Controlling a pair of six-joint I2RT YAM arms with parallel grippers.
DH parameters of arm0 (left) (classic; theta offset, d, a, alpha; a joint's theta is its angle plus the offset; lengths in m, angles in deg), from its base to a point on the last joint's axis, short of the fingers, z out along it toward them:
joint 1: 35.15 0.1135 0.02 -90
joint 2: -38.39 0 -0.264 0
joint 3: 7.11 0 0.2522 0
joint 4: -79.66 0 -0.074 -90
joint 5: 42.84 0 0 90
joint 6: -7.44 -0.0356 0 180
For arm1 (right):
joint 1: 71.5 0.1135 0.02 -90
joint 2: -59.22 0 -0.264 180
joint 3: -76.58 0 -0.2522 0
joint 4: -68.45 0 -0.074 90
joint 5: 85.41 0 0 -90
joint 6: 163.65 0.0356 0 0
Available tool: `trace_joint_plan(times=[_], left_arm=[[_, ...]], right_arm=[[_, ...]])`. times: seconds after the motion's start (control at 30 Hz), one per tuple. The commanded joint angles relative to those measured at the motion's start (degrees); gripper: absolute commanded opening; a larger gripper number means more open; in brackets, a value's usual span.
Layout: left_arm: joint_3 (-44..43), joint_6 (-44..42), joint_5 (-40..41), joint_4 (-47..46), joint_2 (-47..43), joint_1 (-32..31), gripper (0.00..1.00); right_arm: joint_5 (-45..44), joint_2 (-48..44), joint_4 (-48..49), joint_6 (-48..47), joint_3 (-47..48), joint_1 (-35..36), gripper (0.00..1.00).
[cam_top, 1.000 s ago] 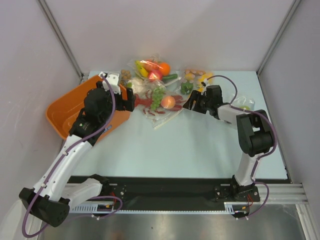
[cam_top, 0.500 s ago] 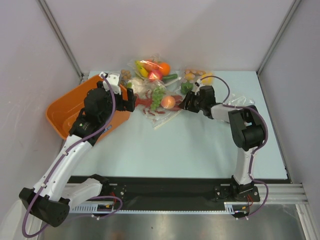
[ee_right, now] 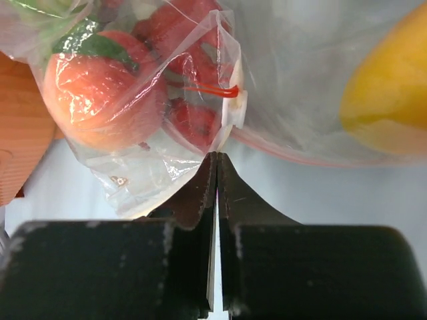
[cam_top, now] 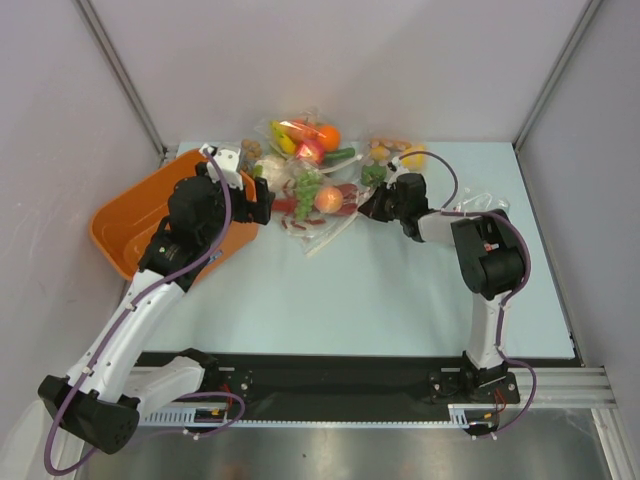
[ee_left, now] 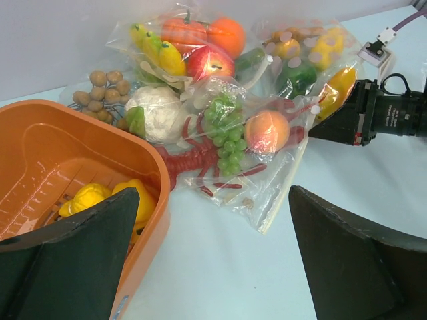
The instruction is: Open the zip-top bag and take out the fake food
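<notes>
The zip-top bag (cam_top: 318,226) lies crinkled at the back middle of the table, zip strip toward the front right. Inside it I see a red lobster (ee_left: 190,160), a green grape bunch (ee_left: 227,130) and a pink-orange peach (ee_left: 267,131). My right gripper (ee_right: 217,157) is shut, its tips pinching the bag's edge (ee_right: 230,123) just below the zip corner, next to the peach (ee_right: 100,87). From above, the right gripper (cam_top: 366,207) sits at the bag's right side. My left gripper (ee_left: 213,220) hangs open high over the basket's right rim, just left of the bag.
An orange basket (cam_top: 125,220) with yellow toys stands at the left. Behind the bag lie another clear bag (cam_top: 305,138) with an orange and banana, a cauliflower (ee_left: 157,113), brown nuts (ee_left: 100,90) and a bag (cam_top: 395,155) of yellow and green pieces. A small bag (cam_top: 487,205) lies at right.
My right gripper slid left to the bag's edge and went from open to shut on it. The bag and its peach shifted slightly left. The left arm stayed put.
</notes>
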Motion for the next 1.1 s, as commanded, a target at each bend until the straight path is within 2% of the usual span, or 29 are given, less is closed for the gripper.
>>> trace_joint_plan(times=[0.0, 0.17, 0.3, 0.37, 0.47, 0.6, 0.73, 0.77, 0.8, 0.83, 0.87, 0.93, 1.07], left_arm=[[0.1, 0.3, -1.8, -2.6, -1.5, -0.2, 1.00], [0.7, 0.1, -4.4, -3.1, -2.1, -0.2, 1.00], [0.8, 0.1, -5.4, -3.4, -2.0, -0.2, 1.00], [0.8, 0.2, -5.8, -3.5, -1.7, -0.2, 1.00], [0.9, 0.3, -6.1, -3.6, -1.6, -0.3, 1.00], [0.7, 0.2, -5.9, -3.4, -1.2, -0.2, 1.00], [0.8, 0.3, -6.0, -3.4, -0.8, -0.2, 1.00], [0.8, 0.3, -6.1, -3.3, -0.8, -0.2, 1.00], [0.7, 0.3, -6.1, -3.3, -0.5, -0.2, 1.00], [0.7, 0.2, -6.0, -3.3, -0.6, -0.2, 1.00], [0.6, 0.2, -5.9, -3.1, -0.4, -0.2, 1.00], [0.5, 0.0, -5.8, -3.0, -0.6, -0.2, 1.00], [0.6, -0.2, -5.3, -2.9, -0.4, -0.2, 1.00]], right_arm=[[2.2, -3.7, 8.7, -2.7, -0.4, 0.2, 0.00], [3.4, -11.0, 9.4, -7.3, -2.6, 0.1, 0.00], [4.0, -16.4, 5.9, -10.7, -1.1, -0.1, 0.00], [3.9, -17.7, 4.9, -11.5, 0.2, -0.1, 0.00], [2.4, -18.3, -4.8, -11.7, 3.4, -0.6, 0.00], [2.0, -18.6, -3.5, -8.8, -0.8, -0.3, 0.06], [2.2, -15.8, -3.3, -7.1, -1.7, -0.5, 0.29], [2.0, -14.5, -3.1, -6.7, -1.7, -0.4, 0.45], [1.8, -14.1, -2.6, -6.6, -1.8, -0.4, 0.54], [1.0, -13.6, -2.2, -6.6, -1.9, -0.4, 0.76], [0.6, -12.4, -2.1, -6.6, -1.8, -0.5, 0.83], [0.2, -11.2, -2.0, -6.4, -1.6, -0.5, 0.88], [-1.6, -8.2, -1.2, -5.0, -1.9, -0.6, 0.88]])
